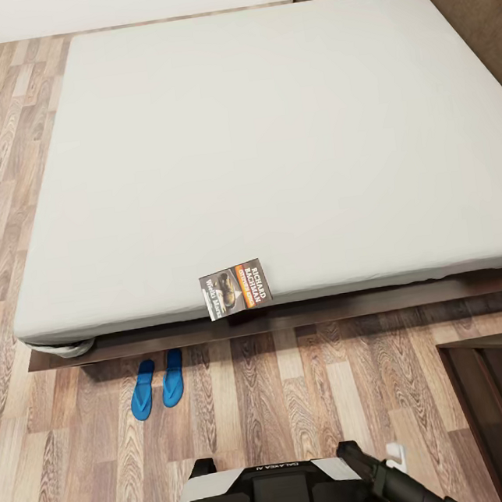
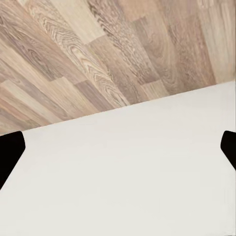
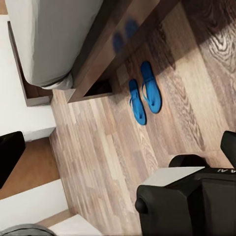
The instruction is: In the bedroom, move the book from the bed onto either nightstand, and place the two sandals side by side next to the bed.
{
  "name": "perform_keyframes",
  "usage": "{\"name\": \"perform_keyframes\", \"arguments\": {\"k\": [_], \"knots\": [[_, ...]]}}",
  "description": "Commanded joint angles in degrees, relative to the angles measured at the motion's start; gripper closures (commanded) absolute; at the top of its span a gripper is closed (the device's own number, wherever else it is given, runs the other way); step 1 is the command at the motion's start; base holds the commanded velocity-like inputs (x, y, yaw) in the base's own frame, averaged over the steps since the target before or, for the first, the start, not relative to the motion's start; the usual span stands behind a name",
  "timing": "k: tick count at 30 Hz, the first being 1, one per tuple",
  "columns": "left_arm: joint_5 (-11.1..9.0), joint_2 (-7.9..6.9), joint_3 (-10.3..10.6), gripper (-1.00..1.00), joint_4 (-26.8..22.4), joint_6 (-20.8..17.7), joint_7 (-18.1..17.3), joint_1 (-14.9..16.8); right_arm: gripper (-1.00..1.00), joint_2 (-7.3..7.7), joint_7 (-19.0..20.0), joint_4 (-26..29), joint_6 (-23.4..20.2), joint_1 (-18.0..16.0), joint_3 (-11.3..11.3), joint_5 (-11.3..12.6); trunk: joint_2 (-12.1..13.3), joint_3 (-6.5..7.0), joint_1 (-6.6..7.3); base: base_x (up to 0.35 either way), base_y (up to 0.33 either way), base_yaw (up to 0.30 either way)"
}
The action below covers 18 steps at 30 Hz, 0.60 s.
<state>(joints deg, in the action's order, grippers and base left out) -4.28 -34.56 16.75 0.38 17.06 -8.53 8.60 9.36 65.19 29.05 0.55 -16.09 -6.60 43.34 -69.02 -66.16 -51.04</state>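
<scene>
Wood-plank floor spread out in front of the robot, and the bed, with its pale mattress on a dark frame, took up most of the head view. At the mattress's near edge lay the book, one corner hanging over the frame. Two blue sandals lay side by side on the floor just beside the bed, close to its rounded corner; from the right wrist they sat well ahead of the right fingers, which stood wide apart and held nothing. Likewise spread and empty, the left fingers hung over a plain white surface bordering the planks.
</scene>
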Motion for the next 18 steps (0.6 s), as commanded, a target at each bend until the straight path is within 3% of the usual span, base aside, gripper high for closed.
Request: {"name": "perform_keyframes", "arguments": {"k": [1, 12, 15, 18], "knots": [[-0.7, 0.21, 0.3, -1.0, 0.1, 0.2, -0.4, 0.0, -1.0, 0.14, 0.3, -0.1, 0.0, 0.0, -0.7, 0.5, 0.0, -0.02, 0.0, 0.0, 0.0, 0.0], [-1.0, 1.23, 0.5, -1.0, 0.1, 0.1, -0.9, -0.2, -1.0, 0.74, 0.9, -0.2, -0.1, -0.2, -1.5, 0.6, 0.0, -0.02, 0.0, 0.0, 0.0, 0.0], [-0.9, 1.99, 0.6, -1.0, 0.1, 0.0, -0.9, -0.2, -1.0, 1.69, 0.8, -0.2, -1.6, -0.9, -1.5, 0.6, 0.0, -0.02, 0.0, 0.0, 0.0, 0.0], [-1.0, 2.69, 0.7, -1.0, 0.0, -0.1, -0.9, -0.2, -1.0, 3.12, 0.8, -0.2, -5.6, -2.5, -1.5, 0.6, 0.0, -0.02, 0.0, 0.0, 0.0, 0.0]]}}
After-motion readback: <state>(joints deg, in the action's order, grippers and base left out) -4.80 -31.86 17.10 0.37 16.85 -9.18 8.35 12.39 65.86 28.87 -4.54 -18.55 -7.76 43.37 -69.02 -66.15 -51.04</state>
